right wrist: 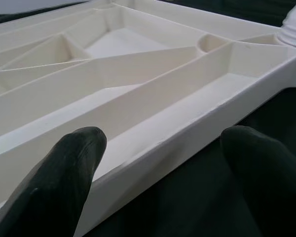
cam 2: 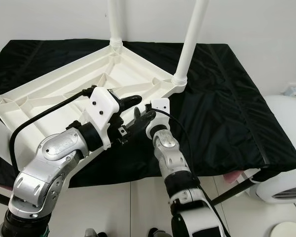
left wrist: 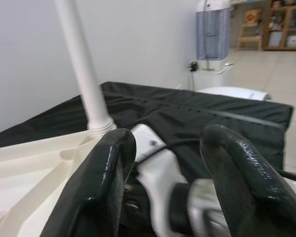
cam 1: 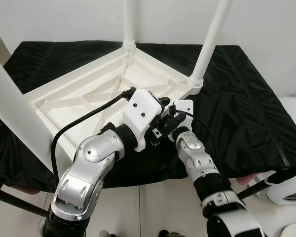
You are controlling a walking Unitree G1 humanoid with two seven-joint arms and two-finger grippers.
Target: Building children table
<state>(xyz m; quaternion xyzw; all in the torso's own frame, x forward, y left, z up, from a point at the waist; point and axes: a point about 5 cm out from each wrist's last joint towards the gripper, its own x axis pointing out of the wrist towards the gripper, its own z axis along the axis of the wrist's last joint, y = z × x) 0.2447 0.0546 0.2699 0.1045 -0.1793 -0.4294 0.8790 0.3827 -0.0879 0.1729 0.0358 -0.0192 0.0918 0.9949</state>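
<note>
White plastic children's table [cam 1: 89, 94] lies upside down on a black cloth [cam 1: 237, 94] that covers a raised surface; ribbed underside faces up; 3 white legs in view stand up from corners, far leg [cam 1: 129, 22], right-corner leg [cam 1: 210, 39], near-left leg [cam 1: 12, 113].

Both grippers are by the table's near edge, the left one higher. Left gripper [left wrist: 170, 148] hovers well above the near rim, fingers spread apart, holding nothing; the right arm's white wrist shows between its fingers. Right gripper [right wrist: 163, 148] points at the near rim, 2 fingers [right wrist: 74, 163] wide apart, nothing gripped; contact with the rim cannot be told.

White round appliance [cam 1: 293, 148] stands on the tiled floor [cam 1: 153, 202] at right.
</note>
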